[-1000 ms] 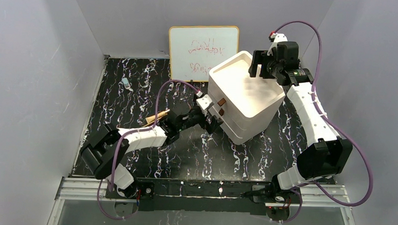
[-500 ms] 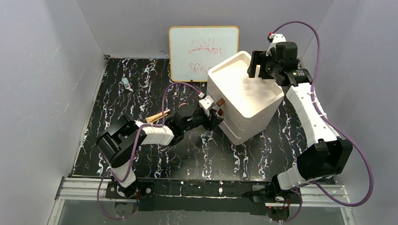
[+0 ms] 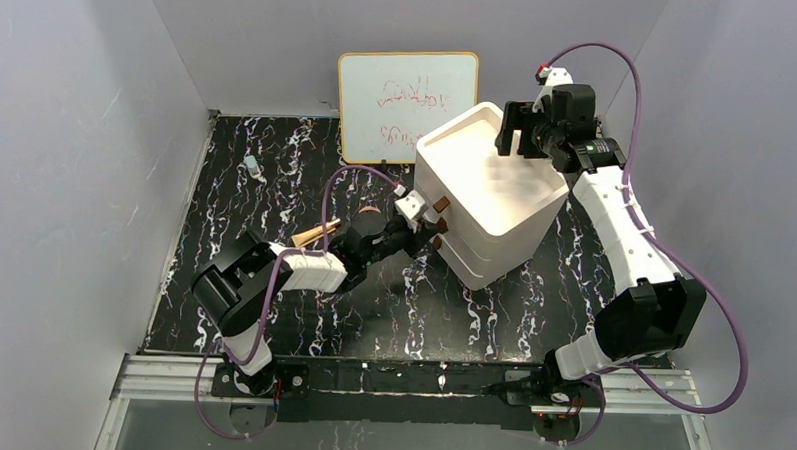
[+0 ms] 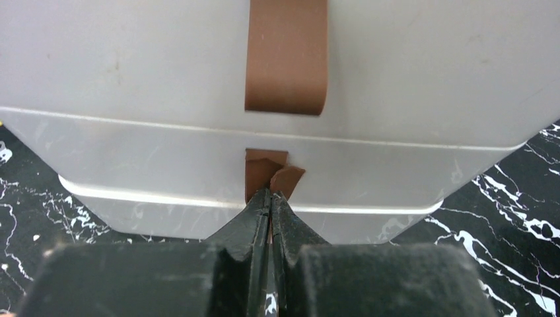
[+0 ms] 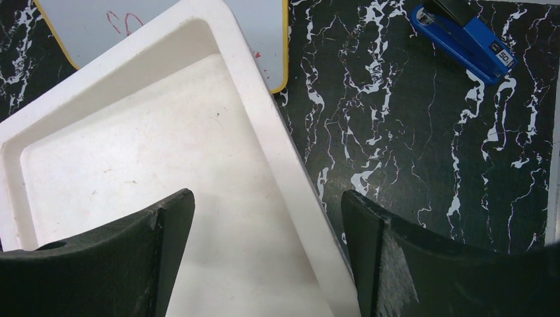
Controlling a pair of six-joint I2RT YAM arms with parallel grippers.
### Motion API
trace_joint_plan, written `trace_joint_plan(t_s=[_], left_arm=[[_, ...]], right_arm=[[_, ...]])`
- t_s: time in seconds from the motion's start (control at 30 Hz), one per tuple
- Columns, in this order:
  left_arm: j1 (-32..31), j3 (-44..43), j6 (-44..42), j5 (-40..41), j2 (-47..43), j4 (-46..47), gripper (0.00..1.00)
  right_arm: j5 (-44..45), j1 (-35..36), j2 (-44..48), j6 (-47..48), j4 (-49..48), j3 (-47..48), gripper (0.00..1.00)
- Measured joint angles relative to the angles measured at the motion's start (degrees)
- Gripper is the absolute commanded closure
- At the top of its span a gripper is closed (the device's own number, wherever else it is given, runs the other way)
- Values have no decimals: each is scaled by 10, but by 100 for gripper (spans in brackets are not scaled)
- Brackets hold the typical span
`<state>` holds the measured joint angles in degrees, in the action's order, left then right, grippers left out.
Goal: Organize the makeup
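My left gripper [image 3: 429, 240] [image 4: 271, 197] is pressed against the front of the white drawer box [image 3: 496, 193] [image 4: 409, 79]. It is shut on the small brown handle [image 4: 266, 172] of a lower drawer, and a larger brown handle [image 4: 287, 56] hangs above it. Of the makeup, a round brownish compact [image 3: 368, 222] and gold-tan pencils [image 3: 315, 232] lie on the table just behind the left arm. My right gripper [image 3: 512, 139] [image 5: 267, 201] hovers open over the box's back corner, one finger over the empty top tray [image 5: 132, 165] and the other outside the rim.
A whiteboard [image 3: 407, 95] [image 5: 86, 20] with red scribbles leans on the back wall, left of the box. A blue stapler [image 5: 462, 36] lies on the black marbled table behind the box. A small pale object [image 3: 251, 165] sits at the far left.
My left gripper has closed from open onto the lower drawer handle, and the left arm has shifted, uncovering the round compact. The right arm has barely moved.
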<state>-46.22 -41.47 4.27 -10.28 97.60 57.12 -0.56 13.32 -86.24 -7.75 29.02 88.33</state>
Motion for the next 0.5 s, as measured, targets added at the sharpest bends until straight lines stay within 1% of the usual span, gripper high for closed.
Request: trace_joint_plan(t_s=[0.23, 0.37, 0.5], left_arm=[[2, 34, -6, 5, -35, -2, 100], [4, 62, -16, 15, -86, -23, 100], [7, 93, -26, 30, -163, -61, 100]], right_arm=[[3, 2, 0, 0, 0, 0, 11], [3, 6, 0, 0, 0, 0, 11], [2, 12, 0, 0, 0, 0, 11]])
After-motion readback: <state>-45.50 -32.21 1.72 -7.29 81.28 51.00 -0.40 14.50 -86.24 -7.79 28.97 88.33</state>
